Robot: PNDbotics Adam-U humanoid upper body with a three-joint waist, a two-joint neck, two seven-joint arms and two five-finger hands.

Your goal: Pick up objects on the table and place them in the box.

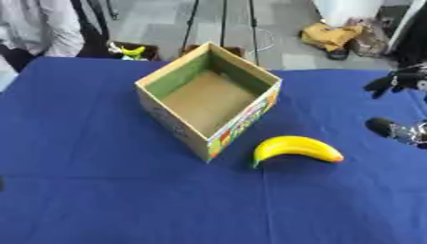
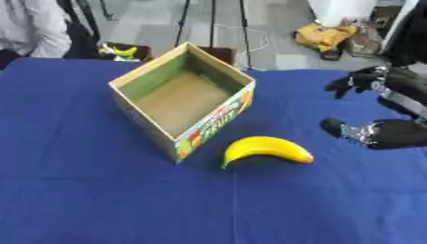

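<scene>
A yellow banana lies on the blue tablecloth, just right of the front corner of an open cardboard box. The box stands askew with colourful print on its front right wall, and its brown floor is bare. My right hand comes in from the right edge, higher and farther back than the banana and a short way right of it. Its fingers are spread away from its thumb, and it holds nothing. My left hand shows in neither view.
Beyond the table's far edge a small dark bin holds something yellow. A person in a white sleeve sits at the far left. A yellow bag lies on the floor. Open blue cloth stretches in front and to the left.
</scene>
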